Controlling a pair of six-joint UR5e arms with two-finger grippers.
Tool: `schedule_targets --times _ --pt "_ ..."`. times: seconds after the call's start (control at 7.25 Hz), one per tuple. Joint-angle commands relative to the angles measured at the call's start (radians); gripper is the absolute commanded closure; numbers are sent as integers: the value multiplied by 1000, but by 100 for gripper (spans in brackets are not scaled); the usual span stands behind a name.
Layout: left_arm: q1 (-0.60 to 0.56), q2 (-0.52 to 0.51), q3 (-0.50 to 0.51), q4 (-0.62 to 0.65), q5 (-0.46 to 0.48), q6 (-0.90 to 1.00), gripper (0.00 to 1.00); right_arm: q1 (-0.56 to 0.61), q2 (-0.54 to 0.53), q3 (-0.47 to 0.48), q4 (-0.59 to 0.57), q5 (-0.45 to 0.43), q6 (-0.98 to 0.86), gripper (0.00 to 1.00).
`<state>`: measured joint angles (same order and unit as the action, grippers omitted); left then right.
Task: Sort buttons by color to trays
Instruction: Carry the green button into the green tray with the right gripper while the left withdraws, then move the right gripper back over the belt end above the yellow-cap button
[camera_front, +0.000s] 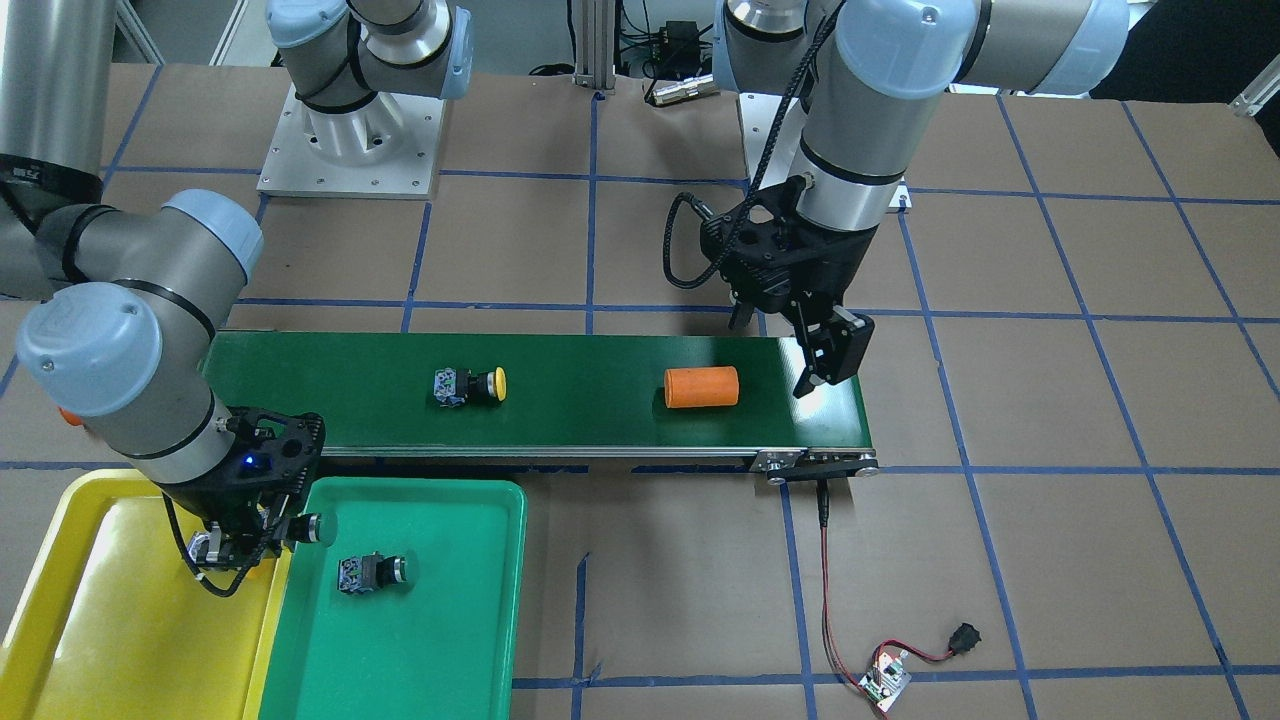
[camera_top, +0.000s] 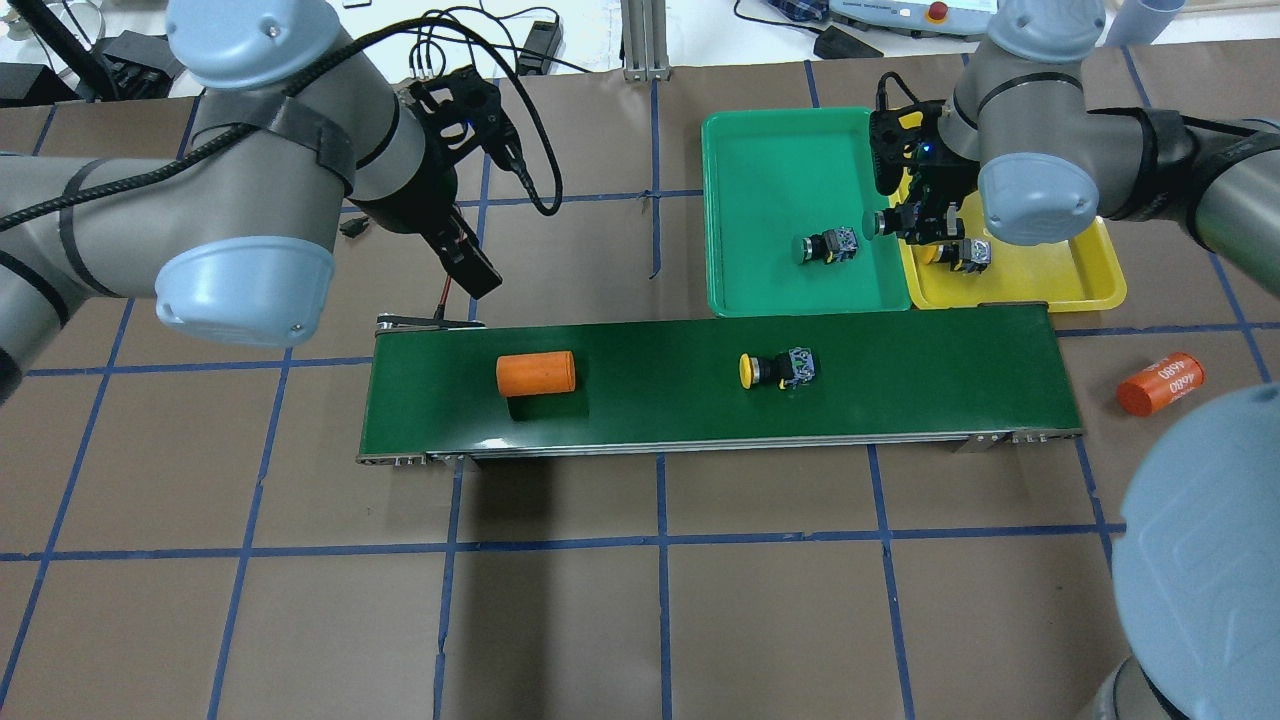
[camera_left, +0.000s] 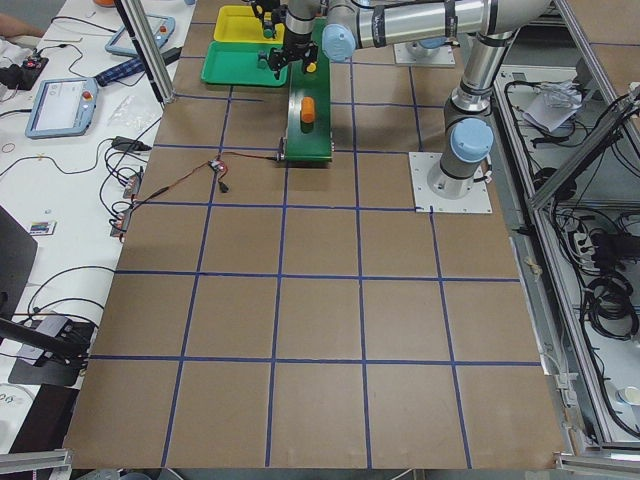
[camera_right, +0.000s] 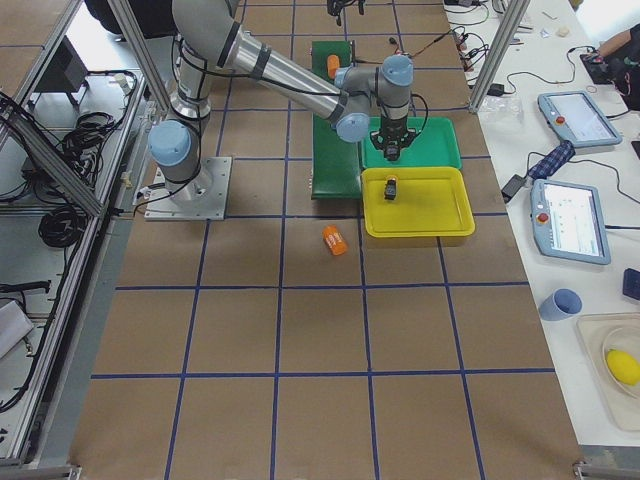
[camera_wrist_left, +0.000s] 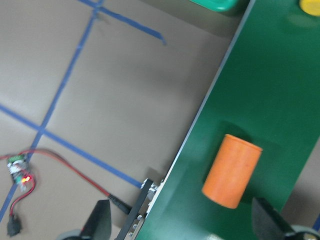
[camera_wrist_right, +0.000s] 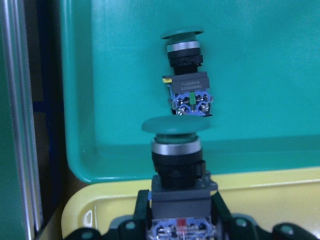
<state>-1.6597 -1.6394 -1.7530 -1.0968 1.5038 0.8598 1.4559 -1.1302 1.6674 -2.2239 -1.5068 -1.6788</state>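
My right gripper (camera_front: 262, 533) is shut on a green button (camera_front: 308, 528), held over the border between the yellow tray (camera_front: 120, 620) and the green tray (camera_front: 450, 640); the right wrist view shows the button (camera_wrist_right: 176, 155) between the fingers. A second green button (camera_front: 372, 572) lies in the green tray. One yellow button (camera_front: 470, 386) lies on the conveyor belt (camera_front: 600, 425). Another yellow button (camera_top: 962, 254) lies in the yellow tray (camera_top: 1050, 280), partly hidden by the gripper. My left gripper (camera_front: 825, 365) is open and empty above the belt's end.
An orange cylinder (camera_front: 701, 387) lies on the belt next to my left gripper. A second orange cylinder (camera_top: 1159, 384) lies on the table beyond the belt's other end. A small circuit board (camera_front: 885, 680) with red wires lies near the belt's motor end.
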Motion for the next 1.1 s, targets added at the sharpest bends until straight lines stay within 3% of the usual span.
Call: schedule_targets --times 0.0,0.14,0.28,0.55,0.69,0.83,0.97 --pt "46 1 10 -4 -16 -240 0 12 35 -3 3 77 -2 8" --pt "67 3 15 -6 -17 -284 0 12 30 -2 6 76 -1 0" --pt "124 -2 35 -27 -16 -312 0 11 14 -3 59 73 -1 0" --pt "149 7 94 -144 -60 -543 0 -2 -96 6 181 54 -10 0" --pt "149 24 133 -223 -59 -594 0 -6 -158 11 255 -14 -48 0" --pt "149 35 171 -312 -53 -664 0 -12 -227 59 323 -39 -56 0" --pt "147 39 205 -399 -53 -709 0 -35 -293 171 296 -38 -59 0"
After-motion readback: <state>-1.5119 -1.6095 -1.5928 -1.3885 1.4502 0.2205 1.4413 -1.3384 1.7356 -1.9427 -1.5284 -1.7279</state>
